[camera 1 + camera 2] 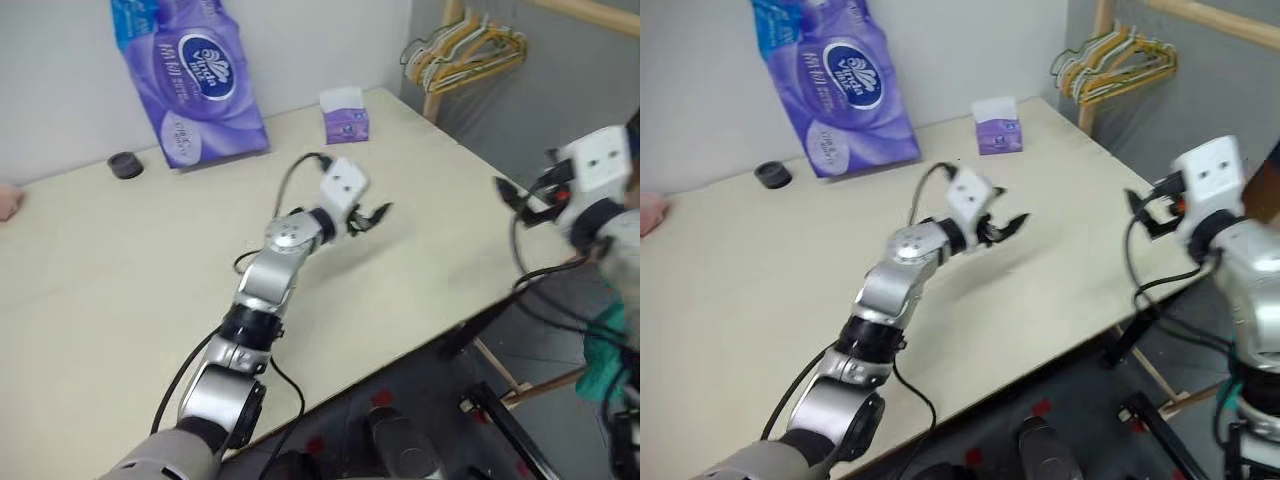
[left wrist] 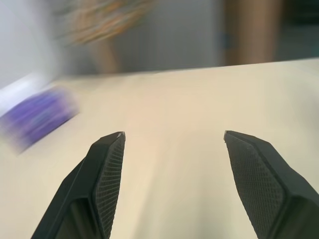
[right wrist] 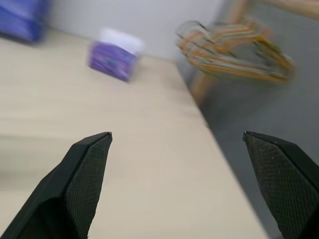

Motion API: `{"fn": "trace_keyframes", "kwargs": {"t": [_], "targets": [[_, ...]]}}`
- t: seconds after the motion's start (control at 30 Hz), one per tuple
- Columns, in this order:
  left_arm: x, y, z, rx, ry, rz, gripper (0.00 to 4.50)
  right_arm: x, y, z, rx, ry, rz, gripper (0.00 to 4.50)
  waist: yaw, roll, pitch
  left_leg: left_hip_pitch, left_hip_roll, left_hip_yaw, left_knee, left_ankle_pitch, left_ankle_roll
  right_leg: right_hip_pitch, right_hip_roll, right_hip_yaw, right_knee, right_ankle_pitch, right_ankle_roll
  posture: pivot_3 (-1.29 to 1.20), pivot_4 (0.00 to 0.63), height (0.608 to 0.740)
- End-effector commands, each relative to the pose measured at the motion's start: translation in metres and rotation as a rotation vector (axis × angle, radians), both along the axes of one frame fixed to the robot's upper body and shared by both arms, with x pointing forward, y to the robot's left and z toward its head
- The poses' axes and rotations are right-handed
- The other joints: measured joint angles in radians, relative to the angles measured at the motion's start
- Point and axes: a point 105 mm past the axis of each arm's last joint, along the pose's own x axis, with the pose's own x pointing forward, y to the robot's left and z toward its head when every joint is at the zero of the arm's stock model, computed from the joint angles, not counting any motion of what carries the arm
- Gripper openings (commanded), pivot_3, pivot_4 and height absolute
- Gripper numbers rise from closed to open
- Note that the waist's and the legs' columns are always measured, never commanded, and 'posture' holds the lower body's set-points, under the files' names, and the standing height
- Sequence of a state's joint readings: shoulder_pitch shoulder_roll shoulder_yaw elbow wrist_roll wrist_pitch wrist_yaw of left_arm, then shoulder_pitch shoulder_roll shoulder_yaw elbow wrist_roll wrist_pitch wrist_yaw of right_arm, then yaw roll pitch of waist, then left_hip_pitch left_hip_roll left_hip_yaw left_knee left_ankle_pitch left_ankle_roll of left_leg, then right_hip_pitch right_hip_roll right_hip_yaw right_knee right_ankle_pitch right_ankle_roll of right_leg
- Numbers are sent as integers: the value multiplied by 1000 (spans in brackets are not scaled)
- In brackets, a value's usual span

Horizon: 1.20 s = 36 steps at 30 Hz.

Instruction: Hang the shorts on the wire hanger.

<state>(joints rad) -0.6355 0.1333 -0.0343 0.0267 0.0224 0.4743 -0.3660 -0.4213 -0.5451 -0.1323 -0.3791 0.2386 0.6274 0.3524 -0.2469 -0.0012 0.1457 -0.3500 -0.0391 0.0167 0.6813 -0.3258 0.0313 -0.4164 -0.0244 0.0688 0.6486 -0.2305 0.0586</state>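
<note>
Two claws hang over the pale tabletop (image 1: 120, 270), both with fingers spread wide and nothing between them. The left claw (image 1: 368, 219) is above the tabletop's middle, pointing toward its right edge; the right claw (image 1: 1147, 213) is near that edge, still over the table. A patch of teal shorts (image 1: 608, 355) shows low by the right arm, below tabletop level. Behind stand a purple tissue pack (image 1: 195, 75), a small tissue box (image 1: 346, 115), a dark round cap (image 1: 126, 165), and a bunch of hangers (image 1: 465, 47) on a wooden rack.
</note>
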Motion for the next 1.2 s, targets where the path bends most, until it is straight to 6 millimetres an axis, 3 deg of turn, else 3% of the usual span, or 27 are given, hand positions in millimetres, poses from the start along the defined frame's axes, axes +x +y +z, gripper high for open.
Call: {"fn": "trace_keyframes", "kwargs": {"t": [0.03,0.07,0.2,0.37,0.47,0.97,1.2], "targets": [[-8,58,9,40,-132,347,3360,3,28,-8,107,-64,54,4485,44,0,-2,-3,0,-1,0,0,-1,-3,0,-1,1,0,0,-98,108,740],[-10,63,8,53,-151,384,3360,4,31,-12,135,-59,59,4485,66,0,-2,-6,0,-2,0,1,-3,-6,0,-2,1,1,-2,-79,107,740],[-25,100,-33,3,-50,596,3360,11,53,-42,281,-28,74,4485,171,-8,-10,-16,-1,-6,1,4,-6,-14,-2,-8,-1,3,-6,-13,97,740],[-35,118,-68,-60,59,672,3360,22,55,-70,298,-19,41,4485,254,-18,-17,-17,-3,-8,1,4,-6,-13,-6,-14,-3,4,-7,52,84,740],[-34,120,-69,-87,67,674,3360,27,52,-75,300,-29,26,4485,271,-19,-17,-17,-4,-12,2,4,-6,-9,-8,-24,-4,6,-10,86,83,740],[-26,125,-62,-122,35,658,3360,37,57,-67,299,-57,61,4485,272,-19,-18,-14,-1,-27,1,14,-15,-6,-1,-29,1,12,-22,134,88,740],[-37,135,-65,-142,37,736,3360,40,82,-67,332,-10,185,4485,277,-19,-18,-14,-1,-31,0,14,-15,-5,0,-32,1,12,-23,224,103,740]]}}
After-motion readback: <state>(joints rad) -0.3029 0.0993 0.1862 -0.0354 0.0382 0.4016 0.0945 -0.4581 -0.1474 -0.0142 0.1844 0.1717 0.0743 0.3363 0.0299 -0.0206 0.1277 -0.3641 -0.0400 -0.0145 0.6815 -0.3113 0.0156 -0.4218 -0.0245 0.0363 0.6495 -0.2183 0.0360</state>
